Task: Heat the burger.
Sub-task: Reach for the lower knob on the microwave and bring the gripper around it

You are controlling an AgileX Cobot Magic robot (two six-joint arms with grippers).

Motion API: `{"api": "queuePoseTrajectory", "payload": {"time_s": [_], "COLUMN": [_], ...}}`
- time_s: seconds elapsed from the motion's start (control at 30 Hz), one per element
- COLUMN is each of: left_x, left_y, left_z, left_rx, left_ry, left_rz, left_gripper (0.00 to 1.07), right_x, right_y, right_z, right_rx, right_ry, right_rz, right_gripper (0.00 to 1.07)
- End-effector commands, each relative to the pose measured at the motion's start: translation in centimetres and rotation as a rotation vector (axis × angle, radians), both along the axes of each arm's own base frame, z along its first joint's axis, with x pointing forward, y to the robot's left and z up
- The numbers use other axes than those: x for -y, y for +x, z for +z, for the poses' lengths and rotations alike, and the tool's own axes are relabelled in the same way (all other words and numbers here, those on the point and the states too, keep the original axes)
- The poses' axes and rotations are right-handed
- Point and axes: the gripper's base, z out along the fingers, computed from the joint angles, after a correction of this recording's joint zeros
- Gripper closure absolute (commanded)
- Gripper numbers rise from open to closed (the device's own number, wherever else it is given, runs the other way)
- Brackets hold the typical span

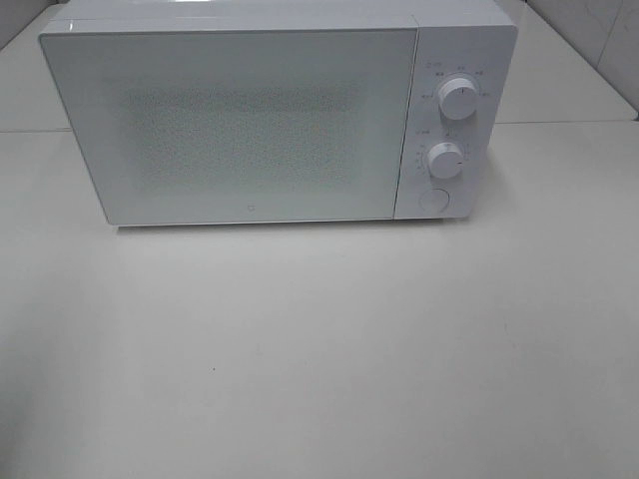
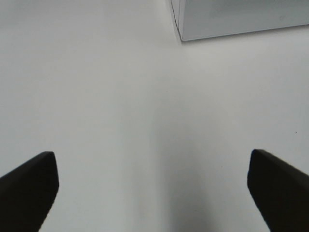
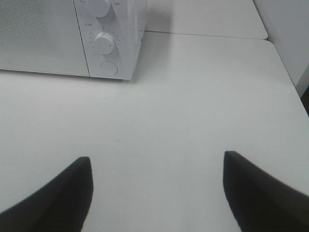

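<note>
Two pincers, both spread wide, both empty. The left pincer [image 2: 152, 162] hangs over bare tabletop [image 1: 319, 349], with a corner of the microwave [image 2: 241, 19] just in its view. The right pincer [image 3: 155, 162] hangs over bare tabletop near and to the right of the control panel. Neither arm shows in the high view. We judge only the right one is parked on the near side to leave the door free.

The microwave sits at the far side, door [image 1: 235, 125] shut flush. Its controls run down the right: upper knob [image 1: 458, 97], lower knob [image 1: 445, 160], round button [image 1: 433, 200] nearest. That side suits the right arm.

Burger: not seen in any view. It is not on the tabletop stretch we can see, and the speckled door window shows nothing, so we cannot tell whether it is inside.

Judgement: if it is loaded, the knobs come next. If not, the door must open first, probably by the round button.
</note>
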Motion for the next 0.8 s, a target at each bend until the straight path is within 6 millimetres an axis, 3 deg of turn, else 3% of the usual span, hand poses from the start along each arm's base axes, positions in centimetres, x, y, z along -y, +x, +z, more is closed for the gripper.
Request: {"api": "queuePoseTrajectory", "payload": {"time_s": [0.03, 0.23, 0.3, 0.53, 0.8], "left_x": [0.3, 0.5, 0.7, 0.8, 0.0], "left_y": [-2.4, -4.2, -5.5, -7.0, -10.0], "left_z": [0.1, -0.1, -1.3, -2.3, -2.2], "left_rx": [0.096, 0.163, 0.128, 0.115, 0.295], "left_ry": [-0.02, -0.016, -0.017, -0.005, -0.02], "left_rz": [-0.001, -0.004, -0.016, -0.026, 0.127], "left_gripper": [0.06, 0.06, 0.06, 0.06, 0.06], "right_x": [0.0, 0.0, 0.0, 0.0, 0.0], "right_y": [-0.4, -0.4, -0.4, -0.4, -0.4], "right_z": [-0.1, -0.1, -0.1, -0.1, -0.1], "right_rx": [0.028, 0.028, 0.028, 0.028, 0.028], "right_ry": [0.001, 0.001, 0.001, 0.001, 0.001], "right_rz": [0.002, 0.002, 0.002, 0.002, 0.002], "right_gripper": [0.33, 0.33, 0.33, 0.33, 0.33]}}
